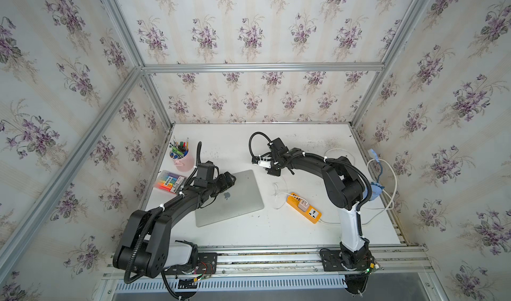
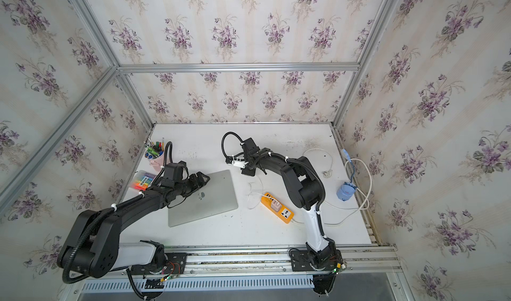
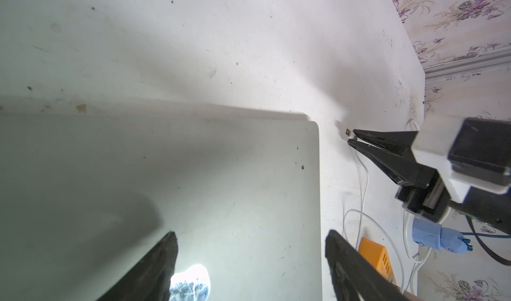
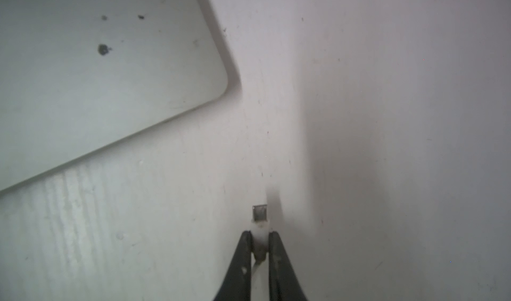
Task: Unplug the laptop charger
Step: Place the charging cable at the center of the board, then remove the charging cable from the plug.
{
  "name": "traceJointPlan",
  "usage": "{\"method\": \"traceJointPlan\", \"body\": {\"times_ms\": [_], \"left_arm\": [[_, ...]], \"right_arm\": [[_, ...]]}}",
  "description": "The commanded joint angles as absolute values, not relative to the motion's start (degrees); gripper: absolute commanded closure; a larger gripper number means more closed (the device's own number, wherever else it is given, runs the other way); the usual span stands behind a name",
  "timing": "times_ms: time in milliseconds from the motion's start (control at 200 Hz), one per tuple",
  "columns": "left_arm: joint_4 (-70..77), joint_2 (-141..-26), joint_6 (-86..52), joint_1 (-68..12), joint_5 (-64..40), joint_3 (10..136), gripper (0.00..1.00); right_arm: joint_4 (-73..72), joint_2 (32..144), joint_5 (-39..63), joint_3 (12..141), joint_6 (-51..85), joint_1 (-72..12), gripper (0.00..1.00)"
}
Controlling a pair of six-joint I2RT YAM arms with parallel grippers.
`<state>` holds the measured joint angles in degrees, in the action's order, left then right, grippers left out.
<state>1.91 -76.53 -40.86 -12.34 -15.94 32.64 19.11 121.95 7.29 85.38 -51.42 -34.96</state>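
Note:
The silver-grey laptop (image 1: 235, 202) (image 2: 213, 202) lies shut on the white table. My left gripper (image 1: 231, 179) (image 3: 250, 233) hovers open over its lid (image 3: 221, 175), holding nothing. The laptop charger's beige cube (image 1: 304, 203) (image 2: 275, 206) sits in the orange power strip (image 1: 315, 215) (image 2: 286, 213). Its thin white cable (image 1: 276, 195) (image 3: 363, 180) runs up to my right gripper (image 1: 272, 172) (image 4: 260, 234). That gripper is shut on the cable's white connector (image 4: 260, 225) (image 3: 349, 134), metal tip bare, just off the laptop's far right corner (image 4: 215, 86).
A pink cup of pens (image 1: 184, 159) and a box of markers (image 1: 168, 182) stand left of the laptop. A blue device (image 1: 376, 190) and thick white cords (image 1: 394, 186) lie along the table's right edge. Walls close the table in on three sides.

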Motion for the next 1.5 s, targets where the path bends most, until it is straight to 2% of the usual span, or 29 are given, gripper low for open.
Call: {"method": "traceJointPlan", "body": {"times_ms": [0, 340, 390, 495, 619, 704, 874, 1089, 1259, 1499], "left_arm": [[0.45, -75.61, -39.49, -12.30, -14.41, 32.78, 0.16], [1.57, -75.84, -39.29, -12.30, -15.37, 33.05, 0.16], [1.66, -75.37, -38.97, -12.38, -15.64, 33.11, 0.16], [0.16, -74.05, -36.97, -13.05, -15.05, 34.15, 0.16], [-1.92, -72.03, -34.35, -15.15, -13.26, 35.58, 0.16], [-1.73, -70.70, -33.13, -17.22, -12.71, 36.07, 0.16], [0.77, -70.53, -29.20, -25.83, -12.77, 38.07, 0.18], [7.24, -74.19, -27.56, -37.32, -17.97, 40.76, 0.21], [9.14, -76.06, -25.26, -45.86, -16.23, 41.79, 0.21], [9.21, -76.89, -21.52, -53.23, -15.97, 40.92, 0.20]], "right_arm": [[18.13, 122.95, 6.60, 85.79, -49.79, -34.90, 0.79], [15.85, 120.89, 6.04, 86.29, -47.70, -34.65, 0.65], [14.78, 119.24, 5.89, 86.23, -46.80, -34.63, 0.63], [12.46, 114.23, 7.46, 85.84, -44.35, -34.33, 0.50], [8.80, 106.74, 8.05, 83.64, -39.62, -34.43, 0.46], [6.86, 101.84, 3.35, 80.75, -33.84, -34.37, 0.41], [6.05, 92.03, -10.49, 70.60, -16.64, -34.44, 0.42], [20.21, 79.05, -21.32, 62.45, 8.03, -36.64, 0.49], [28.42, 66.60, -28.60, 54.38, 23.88, -43.32, 0.54], [40.87, 58.04, -35.46, 48.82, 44.04, -55.34, 0.61]]}}
